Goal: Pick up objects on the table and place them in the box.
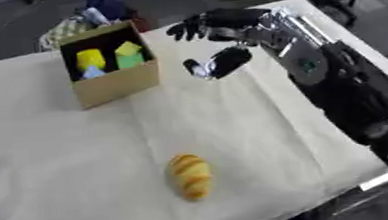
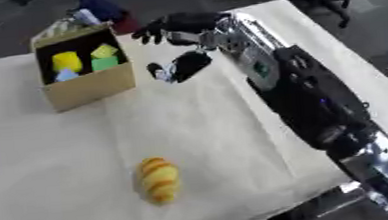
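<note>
Right hand [image 1: 217, 27] beside the box [image 1: 112, 86] — fingers relaxed, apart, holding nothing. Likely heading for the croissant [image 1: 191, 176] — lying alone, well apart.

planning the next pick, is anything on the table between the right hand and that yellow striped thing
Nothing visible. The right hand is up beside the box, and the yellow striped object lies alone nearer the table's front edge. Only bare cloth shows between them.
</note>
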